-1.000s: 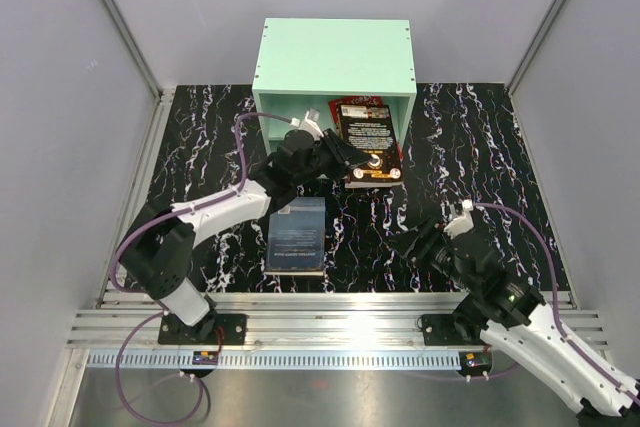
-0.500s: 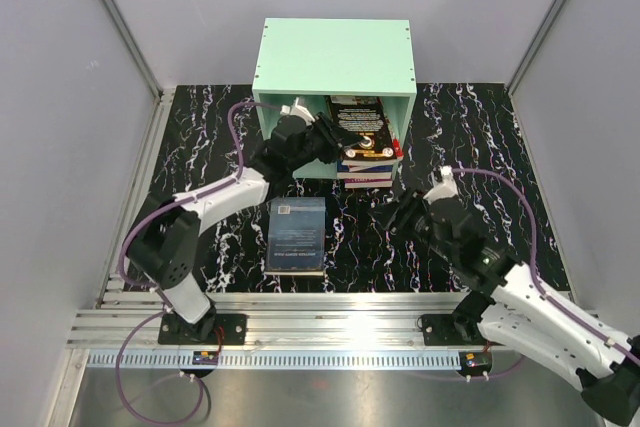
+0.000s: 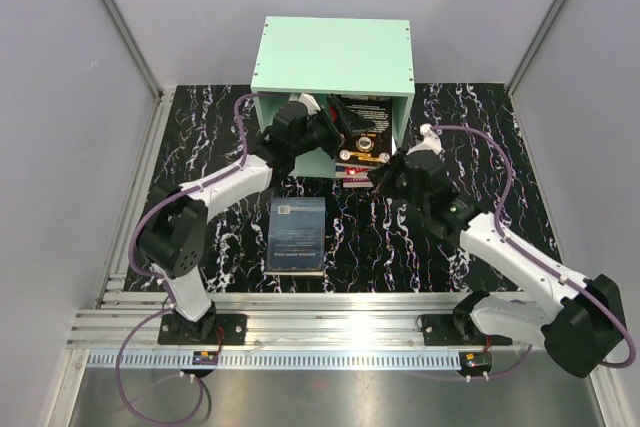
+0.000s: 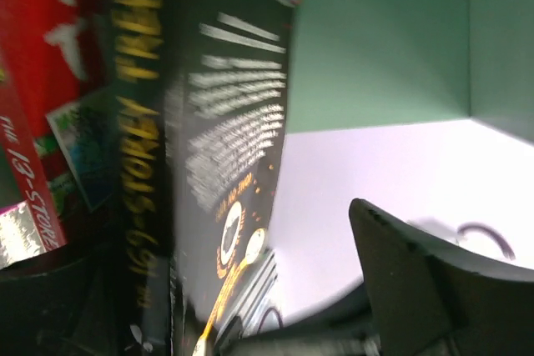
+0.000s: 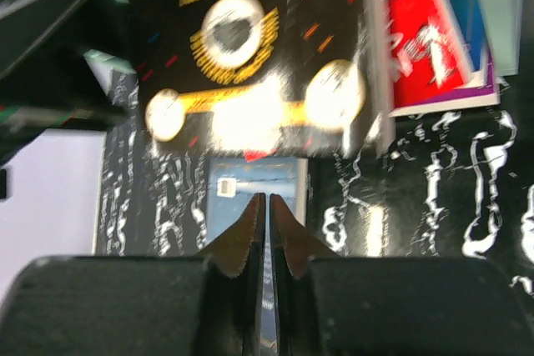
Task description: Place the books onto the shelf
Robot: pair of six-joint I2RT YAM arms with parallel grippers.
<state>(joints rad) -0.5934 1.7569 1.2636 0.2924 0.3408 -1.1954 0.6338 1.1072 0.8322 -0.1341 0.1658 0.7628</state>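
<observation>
The mint-green shelf (image 3: 335, 52) stands at the back of the table. A black book (image 3: 362, 127) tops a stack of books in its lower compartment, their front ends sticking out. My left gripper (image 3: 328, 133) is inside that compartment, open, just left of the black book (image 4: 225, 122); one finger (image 4: 409, 281) stands apart from it, and a red book (image 4: 33, 122) lies beneath. My right gripper (image 3: 382, 175) is shut and empty at the stack's front edge. Its tips (image 5: 267, 199) point below the black book (image 5: 259, 56). A dark blue book (image 3: 297, 234) lies flat on the table.
The black marbled table (image 3: 480, 147) is walled in by grey panels on three sides. A metal rail (image 3: 330, 332) with both arm bases runs along the near edge. The shelf's green inner wall (image 4: 375, 39) is close to my left gripper.
The left gripper carried the black book deeper into the shelf, then opened and let it go. The right arm reached forward to the stack's front and closed its jaws.
</observation>
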